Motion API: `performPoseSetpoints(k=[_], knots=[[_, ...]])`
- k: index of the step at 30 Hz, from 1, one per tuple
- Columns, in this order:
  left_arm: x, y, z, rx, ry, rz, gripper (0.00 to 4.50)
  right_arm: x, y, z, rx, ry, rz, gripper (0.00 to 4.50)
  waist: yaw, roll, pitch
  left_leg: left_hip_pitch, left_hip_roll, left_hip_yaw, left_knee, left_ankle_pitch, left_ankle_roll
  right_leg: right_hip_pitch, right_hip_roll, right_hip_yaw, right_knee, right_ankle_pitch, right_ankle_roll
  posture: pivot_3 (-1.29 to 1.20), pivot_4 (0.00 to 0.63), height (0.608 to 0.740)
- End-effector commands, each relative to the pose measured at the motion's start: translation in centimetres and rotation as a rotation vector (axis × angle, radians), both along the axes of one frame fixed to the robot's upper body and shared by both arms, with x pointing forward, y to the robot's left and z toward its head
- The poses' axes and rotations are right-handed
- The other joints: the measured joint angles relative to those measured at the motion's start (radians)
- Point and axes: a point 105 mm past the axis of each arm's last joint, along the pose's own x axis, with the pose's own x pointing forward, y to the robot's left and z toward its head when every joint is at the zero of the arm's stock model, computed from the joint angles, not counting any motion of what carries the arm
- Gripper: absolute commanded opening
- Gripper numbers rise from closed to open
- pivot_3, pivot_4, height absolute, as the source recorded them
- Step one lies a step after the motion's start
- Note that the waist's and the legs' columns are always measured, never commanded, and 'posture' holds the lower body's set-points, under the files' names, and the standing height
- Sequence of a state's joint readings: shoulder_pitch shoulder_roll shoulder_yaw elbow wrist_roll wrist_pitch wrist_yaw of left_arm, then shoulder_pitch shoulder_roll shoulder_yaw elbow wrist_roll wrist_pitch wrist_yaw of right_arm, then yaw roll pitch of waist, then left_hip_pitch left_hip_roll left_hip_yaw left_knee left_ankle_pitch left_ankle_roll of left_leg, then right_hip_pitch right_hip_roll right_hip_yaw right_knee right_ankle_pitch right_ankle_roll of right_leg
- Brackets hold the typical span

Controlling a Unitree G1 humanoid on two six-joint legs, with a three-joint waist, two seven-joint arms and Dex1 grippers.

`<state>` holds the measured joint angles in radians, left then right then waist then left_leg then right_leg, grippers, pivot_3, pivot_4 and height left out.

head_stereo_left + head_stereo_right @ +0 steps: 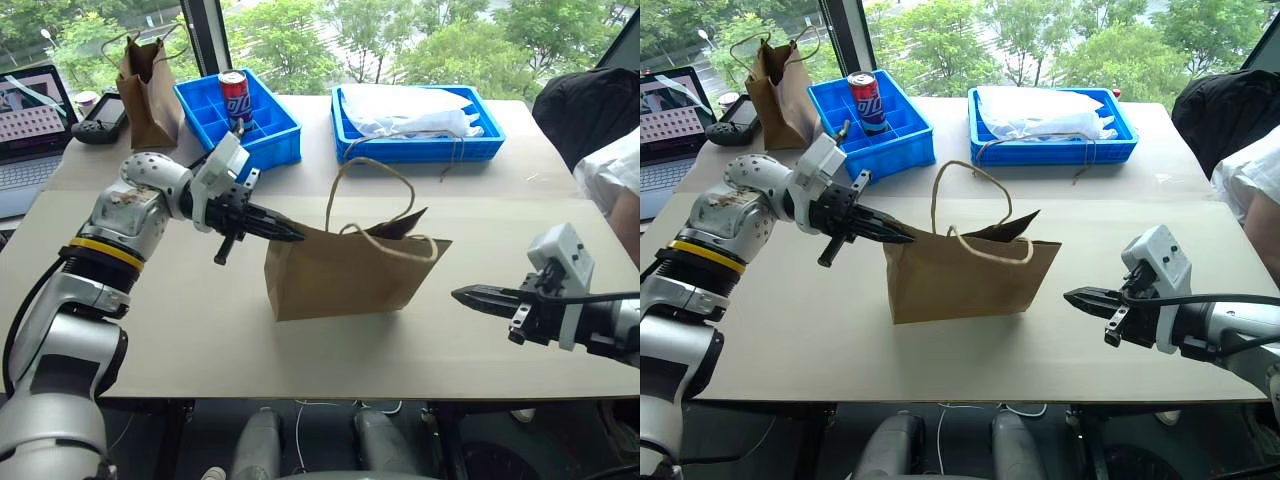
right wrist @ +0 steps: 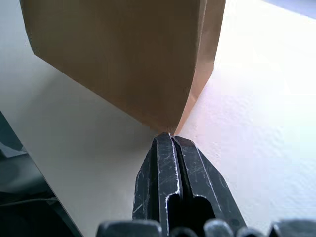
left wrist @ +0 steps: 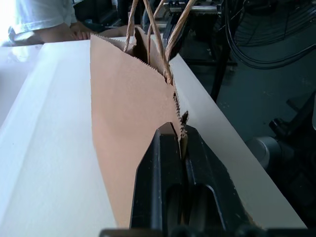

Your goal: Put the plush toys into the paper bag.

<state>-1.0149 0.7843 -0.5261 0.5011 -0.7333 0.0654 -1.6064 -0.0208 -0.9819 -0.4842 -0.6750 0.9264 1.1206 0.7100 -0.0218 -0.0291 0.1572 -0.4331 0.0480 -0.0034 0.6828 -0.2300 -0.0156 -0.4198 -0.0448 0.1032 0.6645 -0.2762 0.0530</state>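
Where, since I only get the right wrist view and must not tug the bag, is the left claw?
Observer: The left claw is shut on the paper bag at its top rim, at the end far from the right claw.
Operator: Is the bag upright?
Observer: Yes, it stands on the table with its mouth slightly open.
Operator: Anything behind it?
Observer: A blue tray holding something white and crumpled sits behind it, apart from it.
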Motion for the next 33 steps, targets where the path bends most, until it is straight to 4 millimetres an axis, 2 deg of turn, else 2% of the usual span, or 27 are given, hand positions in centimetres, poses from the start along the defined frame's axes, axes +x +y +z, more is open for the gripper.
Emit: performPoseSetpoints(k=[1, 6, 9, 19, 20, 25, 28, 31, 33], knots=[[0.2, 0.0, -0.1, 0.038, -0.064, -0.028, 0.04, 0.5, -0.1, 1.0, -0.006, -0.059, -0.006, 0.0, 0.003, 0.0, 0.0, 0.0, 0.0, 0.0, 0.0, 0.0, 0.0, 0.0, 0.0, 0.0, 0.0, 0.0, 0.0, 0.0, 0.15, 0.715], [1.1, 1.1, -1.3, 0.092, -0.033, 0.031, 0.04, 1.0, -0.1, 1.4, -0.01, -0.067, 0.002, 0.0, 0.007, 0.0, 0.0, -0.001, 0.0, 0.0, 0.0, 0.0, 0.0, 0.0, 0.0, 0.0, 0.0, 0.0, 0.0, 0.0, 0.15, 0.715], [1.6, 1.9, -1.0, 0.083, -0.015, 0.079, 0.77, 1.2, -0.1, 1.3, -0.014, -0.061, 0.009, 0.0, 0.004, 0.0, 0.0, -0.001, 0.0, 0.0, 0.0, 0.0, 0.0, -0.001, 0.0, 0.0, 0.0, 0.0, 0.0, 0.0, 0.15, 0.715], [1.9, 3.2, 1.5, 0.013, -0.112, 0.127, 4.32, 1.7, 0.1, 1.0, -0.022, -0.033, 0.055, 0.0, 0.006, 0.0, 0.0, -0.002, 0.0, 0.0, 0.0, 0.0, 0.0, -0.002, 0.0, 0.0, 0.0, 0.0, 0.0, 0.0, 0.15, 0.715], [1.6, 3.4, 1.7, 0.014, -0.102, 0.128, 4.44, 1.7, 0.1, 0.9, -0.024, -0.028, 0.063, 0.0, 0.006, 0.0, 0.0, -0.002, 0.0, 0.0, 0.0, 0.0, 0.0, -0.002, 0.0, 0.0, 0.0, 0.0, 0.0, 0.0, 0.15, 0.715], [0.5, 6.1, 2.9, -0.011, -0.045, 0.208, 4.44, 1.9, -1.3, 0.6, -0.089, -0.026, 0.055, 0.0, -0.001, 0.0, 0.0, -0.002, 0.0, 0.0, 0.0, 0.0, 0.0, -0.002, 0.0, 0.0, 0.001, 0.0, 0.0, 0.0, 0.15, 0.715], [0.5, 8.8, 3.1, -0.007, -0.046, 0.32, 4.44, 1.8, -2.6, -0.2, -0.155, 0.001, 0.04, 0.0, 0.0, 0.0, 0.0, -0.001, 0.001, 0.0, 0.0, 0.0, 0.0, -0.002, 0.0, 0.0, 0.001, 0.0, 0.0, 0.0, 0.15, 0.715], [0.5, 11.2, 3.6, -0.076, 0.021, 0.456, 4.44, 2.1, -3.1, 0.4, -0.142, -0.032, 0.033, 0.0, 0.001, 0.0, 0.0, -0.001, 0.001, 0.0, 0.001, 0.0, 0.0, -0.002, 0.0, 0.0, 0.001, 0.0, 0.0, 0.0, 0.15, 0.715], [0.7, 12.5, 3.3, -0.139, 0.076, 0.579, 4.44, 2.3, -2.9, 0.7, -0.113, -0.072, 0.03, 0.0, 0.001, 0.0, 0.0, -0.001, 0.001, 0.0, 0.001, 0.0, 0.0, -0.002, 0.0, 0.0, 0.001, 0.0, 0.0, 0.0, 0.15, 0.715]])
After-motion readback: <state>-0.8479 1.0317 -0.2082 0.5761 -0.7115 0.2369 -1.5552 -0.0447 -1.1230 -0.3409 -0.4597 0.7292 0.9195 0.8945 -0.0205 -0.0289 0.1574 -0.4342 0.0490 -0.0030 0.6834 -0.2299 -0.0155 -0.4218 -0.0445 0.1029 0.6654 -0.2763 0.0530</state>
